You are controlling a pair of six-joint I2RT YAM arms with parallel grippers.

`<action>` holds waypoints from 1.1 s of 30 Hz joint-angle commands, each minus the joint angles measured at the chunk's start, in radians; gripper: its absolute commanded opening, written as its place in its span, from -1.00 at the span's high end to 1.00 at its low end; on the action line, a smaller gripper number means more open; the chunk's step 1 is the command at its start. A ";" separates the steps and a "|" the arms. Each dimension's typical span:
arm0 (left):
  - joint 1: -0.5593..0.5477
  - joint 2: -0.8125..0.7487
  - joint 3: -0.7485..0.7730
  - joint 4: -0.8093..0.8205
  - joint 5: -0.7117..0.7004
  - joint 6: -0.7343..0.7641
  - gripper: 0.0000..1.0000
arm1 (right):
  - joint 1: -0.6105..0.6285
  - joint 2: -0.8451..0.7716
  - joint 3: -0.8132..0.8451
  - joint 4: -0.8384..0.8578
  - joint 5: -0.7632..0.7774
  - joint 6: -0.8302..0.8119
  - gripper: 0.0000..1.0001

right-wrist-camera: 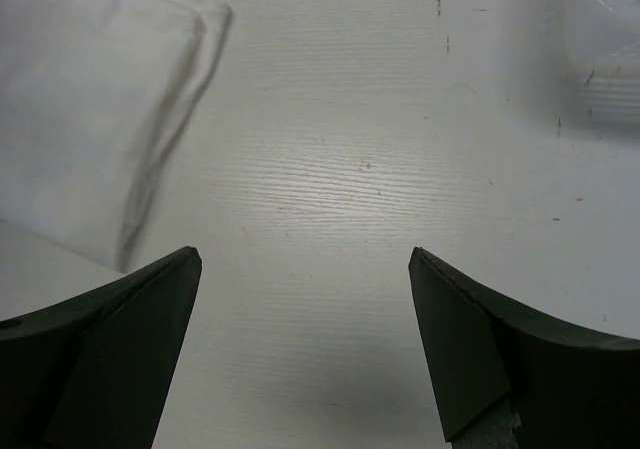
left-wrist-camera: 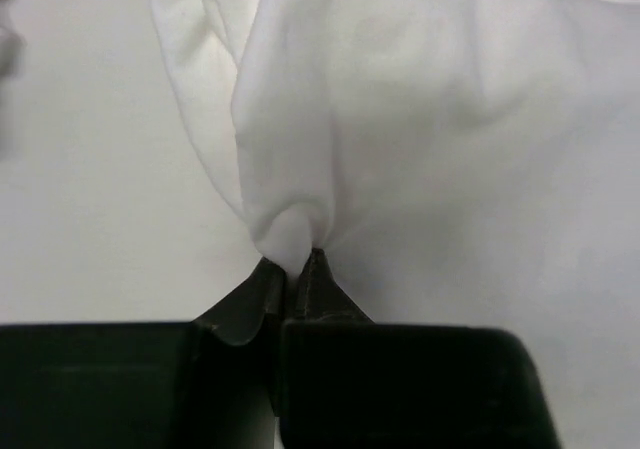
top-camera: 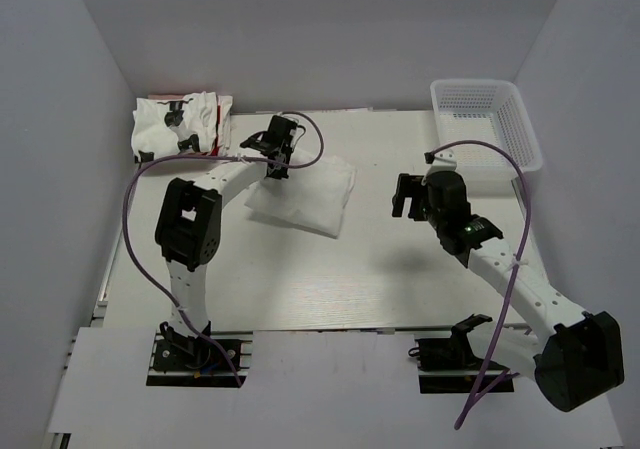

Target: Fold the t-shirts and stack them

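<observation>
A folded plain white t-shirt (top-camera: 305,196) lies on the table's middle left. My left gripper (top-camera: 277,165) is shut on its upper left edge; in the left wrist view the cloth (left-wrist-camera: 400,119) bunches between the closed fingertips (left-wrist-camera: 318,269). A stack of white t-shirts with black and red prints (top-camera: 180,124) sits at the far left corner. My right gripper (top-camera: 405,205) hangs open and empty above bare table, right of the folded shirt, whose corner shows in the right wrist view (right-wrist-camera: 90,119).
A white plastic mesh basket (top-camera: 487,119) stands at the far right corner and shows blurred in the right wrist view (right-wrist-camera: 600,49). White walls close in the table on the left, right and back.
</observation>
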 commanded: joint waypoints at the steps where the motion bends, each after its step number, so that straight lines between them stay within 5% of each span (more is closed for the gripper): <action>1: 0.011 -0.105 0.047 0.058 -0.196 0.209 1.00 | -0.003 0.001 -0.018 0.092 0.059 -0.029 -0.81; 17: 0.148 0.040 0.405 0.208 -0.353 0.584 1.00 | -0.002 0.127 0.002 0.137 0.059 -0.009 -0.81; 23: 0.226 0.096 0.603 0.208 -0.382 0.596 1.00 | -0.003 0.235 0.054 0.139 0.062 -0.012 -0.81; 33: 0.324 0.065 0.680 0.282 -0.314 0.598 1.00 | -0.003 0.335 0.094 0.174 -0.054 -0.016 -0.81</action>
